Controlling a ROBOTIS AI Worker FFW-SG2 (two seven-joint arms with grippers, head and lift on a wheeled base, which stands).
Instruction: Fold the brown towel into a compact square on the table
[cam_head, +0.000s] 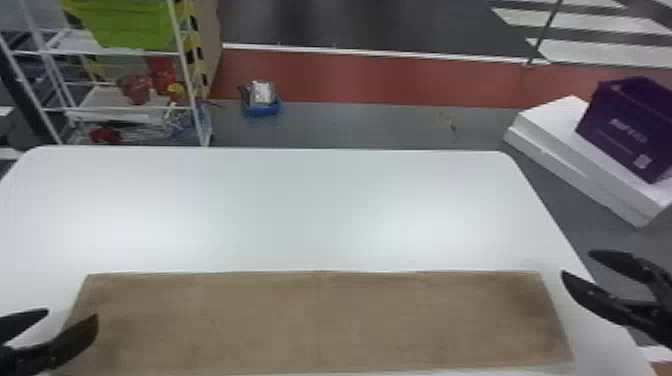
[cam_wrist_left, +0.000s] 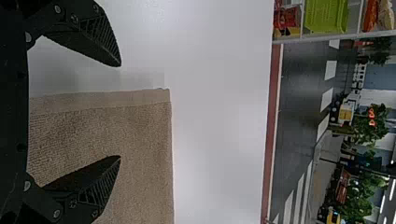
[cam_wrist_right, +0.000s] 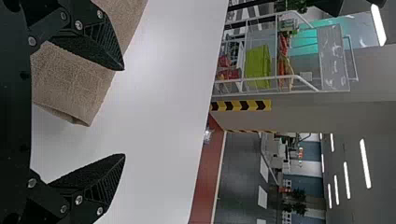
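Head view: angled inward, with left gripper (cam_head: 73, 314) at left end of flat towel (cam_head: 320, 320) on table (cam_head: 250, 210), right gripper (cam_head: 576, 262) near right end, both empty with fingers spread.

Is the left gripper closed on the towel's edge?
No, the left gripper stands open, one finger over the towel and the other over the white table.

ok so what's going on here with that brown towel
A robot has an arm at each end of a brown towel, which lies flat on the white table as a long rectangle, not yet a compact square. The left claw is open at the towel's left end, the right claw open by its right end. Neither grips it.
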